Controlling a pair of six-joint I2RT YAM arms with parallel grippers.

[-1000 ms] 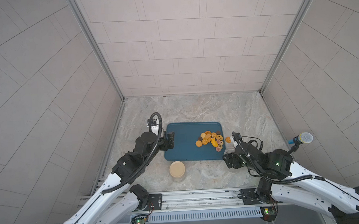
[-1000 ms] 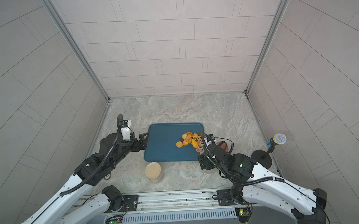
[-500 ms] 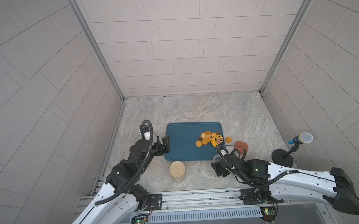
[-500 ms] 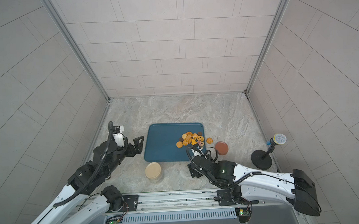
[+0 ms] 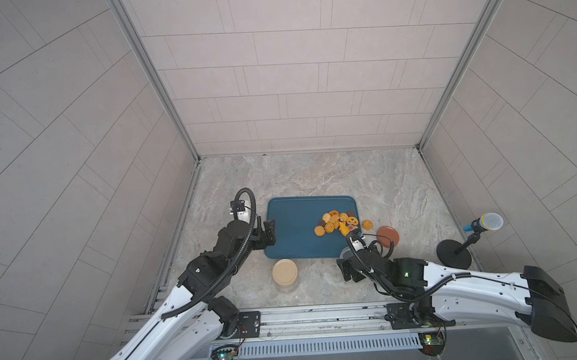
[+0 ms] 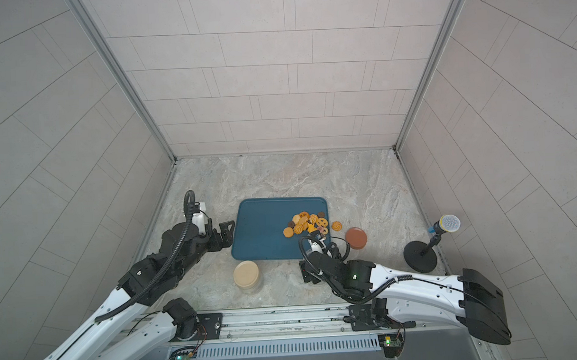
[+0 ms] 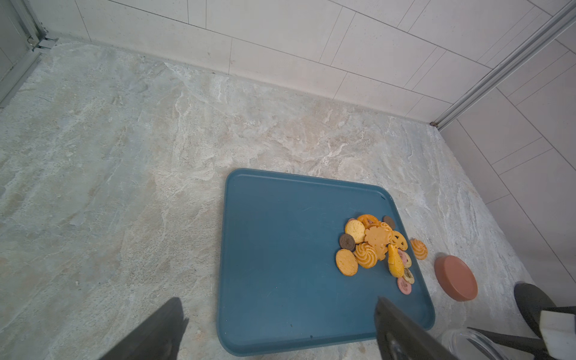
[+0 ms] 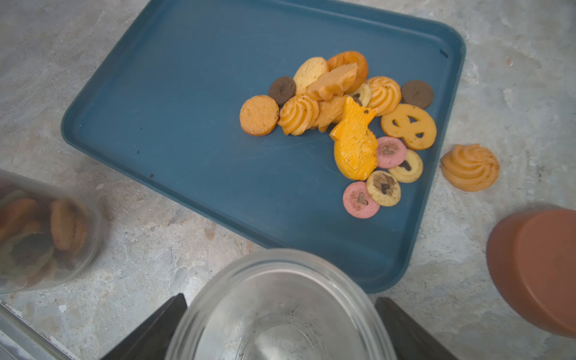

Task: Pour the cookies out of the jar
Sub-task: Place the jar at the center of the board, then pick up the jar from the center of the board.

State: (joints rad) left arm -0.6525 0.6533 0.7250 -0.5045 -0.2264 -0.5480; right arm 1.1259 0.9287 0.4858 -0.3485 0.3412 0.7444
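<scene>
The right fingers [image 8: 146,336] grip an empty clear jar [image 8: 280,314] beside the blue tray [image 8: 174,103]. The left fingers [image 7: 156,330] gape, empty. The cookies [image 8: 343,115] lie heaped on the tray, one swirled cookie [image 8: 470,166] off it on the counter [image 8: 514,78]. A lidded jar [image 5: 285,271] holds more.

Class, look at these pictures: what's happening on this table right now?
The right gripper holds the empty jar beside the blue tray. The cookies lie heaped on the tray; one swirl cookie lies on the table beside it. The left gripper hangs open, empty, at the tray's opposite edge.
</scene>
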